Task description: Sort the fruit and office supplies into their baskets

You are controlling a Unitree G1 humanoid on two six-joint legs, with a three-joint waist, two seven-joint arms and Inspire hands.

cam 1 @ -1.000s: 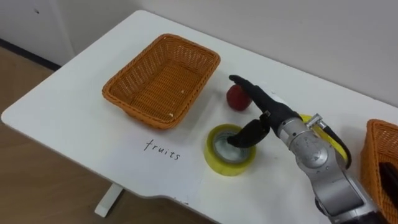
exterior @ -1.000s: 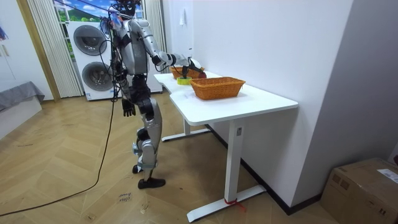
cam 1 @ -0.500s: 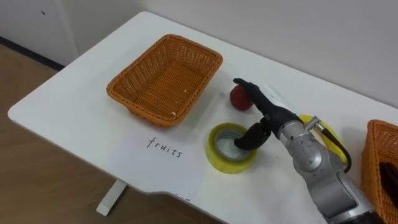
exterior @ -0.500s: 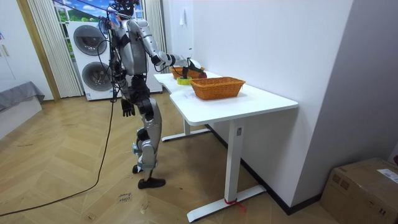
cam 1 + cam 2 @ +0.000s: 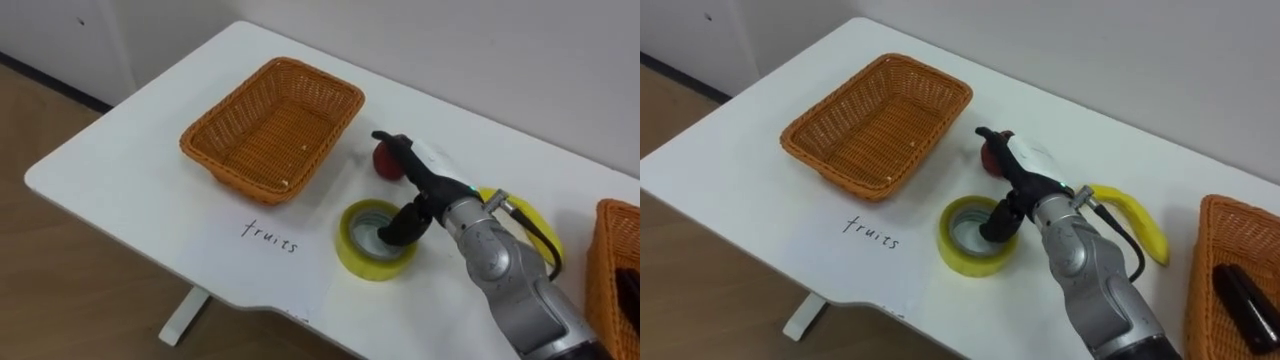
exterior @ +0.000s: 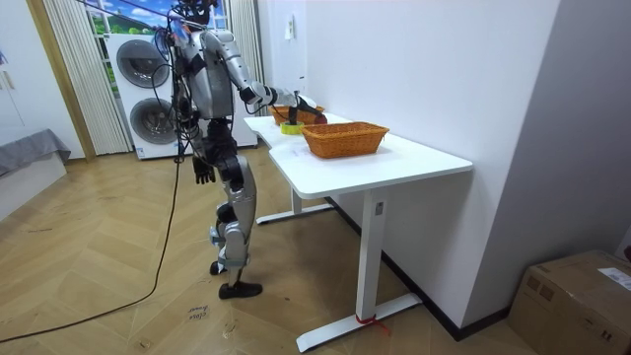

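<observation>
1. Red apple (image 5: 382, 161) lay on a white table (image 5: 130, 190), just beside the right-hand end of an orange wicker fruit basket (image 5: 232, 175) and outside it
2. That fruit basket was rectangular and held nothing that could be made out; it sat toward the robot's left
3. On the table in front of that basket was the handwritten word "fruits" (image 5: 270, 236)
4. A yellow tape roll (image 5: 368, 266) lay flat on the table, nearer to the robot than the apple and apart from it
5. The robot's right hand (image 5: 425, 190) came in from the lower right and hovered over the tape roll
6. Its fingers were stretched out fairly straight toward the apple, with their tips in front of the fruit; whether they touched it could not be told
7. The thumb pointed down into the hole of the tape roll, so the hand was spread and clamped on nothing
8. A banana (image 5: 1135, 222) lay on the table to the right of the arm, partly hidden behind it
9. A second basket (image 5: 1196, 280) of the same wicker stood at the far right, with a long dark object (image 5: 1245, 295) lying inside it
10. In the room view the robot stood upright at the table's end on the room view's left, with its right arm reaching over the tabletop
11. Its left hand (image 6: 204, 175) hung down beside its hip
12. Two stacked washing machines (image 6: 143, 89) stood behind the robot
</observation>
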